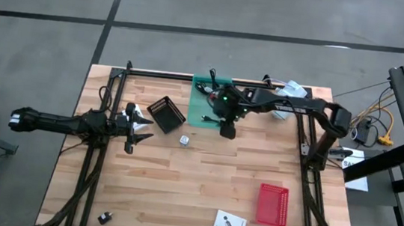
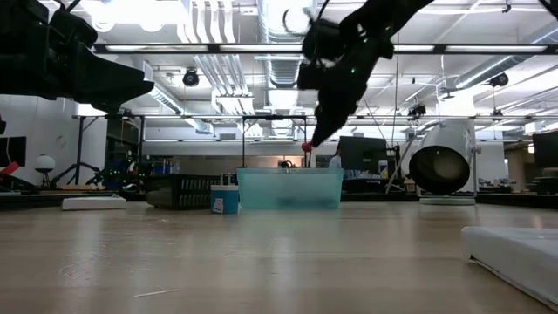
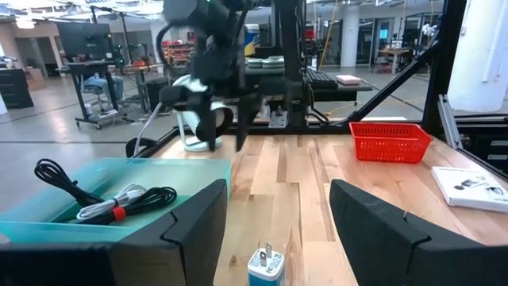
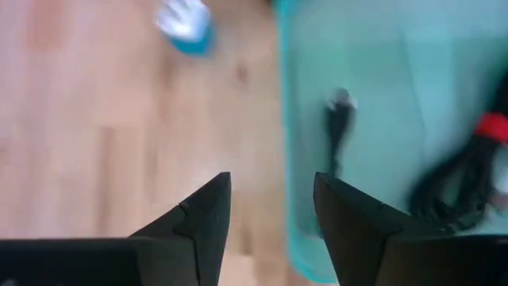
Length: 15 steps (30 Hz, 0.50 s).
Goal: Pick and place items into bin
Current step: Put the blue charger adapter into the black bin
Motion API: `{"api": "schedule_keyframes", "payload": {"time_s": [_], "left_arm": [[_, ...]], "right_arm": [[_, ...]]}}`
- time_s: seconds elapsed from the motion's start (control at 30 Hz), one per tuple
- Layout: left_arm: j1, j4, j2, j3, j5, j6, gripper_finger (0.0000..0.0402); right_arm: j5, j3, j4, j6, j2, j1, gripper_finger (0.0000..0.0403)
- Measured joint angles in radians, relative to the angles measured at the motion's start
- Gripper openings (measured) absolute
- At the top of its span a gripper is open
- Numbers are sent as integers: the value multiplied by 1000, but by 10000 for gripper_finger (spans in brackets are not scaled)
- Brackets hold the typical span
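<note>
The cable [image 3: 119, 200] lies coiled inside the teal bin [image 1: 203, 112], just under and behind the right gripper [image 1: 227, 128], which hangs above the bin's near rim with its jaws apart and nothing between them. From the wrist view a plug end [image 4: 340, 103] of the cable rests close to that rim; if the gripper drops or sweeps back across the bin, a finger could snag the cable and drag it out again.

Beyond the rim, on the bare table, the small white cube [image 1: 183, 139] stands well clear of both grippers. It looks light and could tip or skid away under an off-centre pinch.

The left gripper [image 1: 139, 127] waits beside the black basket [image 1: 166, 112], jaws apart and empty, facing the cube. If both arms reach for the cube together, they could collide over it.
</note>
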Motion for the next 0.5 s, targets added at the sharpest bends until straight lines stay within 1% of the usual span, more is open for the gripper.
{"api": "schedule_keyframes", "payload": {"time_s": [0.07, 0.17, 0.33, 0.4, 0.43, 0.5], "left_arm": [[0, 0, 0, 0, 0, 0, 208], [0, 1, 2, 0, 0, 0, 208], [0, 0, 1, 0, 0, 0, 208], [0, 0, 0, 0, 0, 0, 208], [0, 0, 0, 0, 0, 0, 208], [0, 0, 1, 0, 0, 0, 208]], "right_arm": [[-36, -39, 49, 14, -52, 10, 165], [-35, -129, 144, 45, -139, 35, 160], [-25, -362, 425, 42, -336, 118, 151], [34, -468, 546, 35, -417, 159, 151], [91, -525, 613, 35, -456, 179, 151], [244, -627, 752, 39, -524, 213, 151]]}}
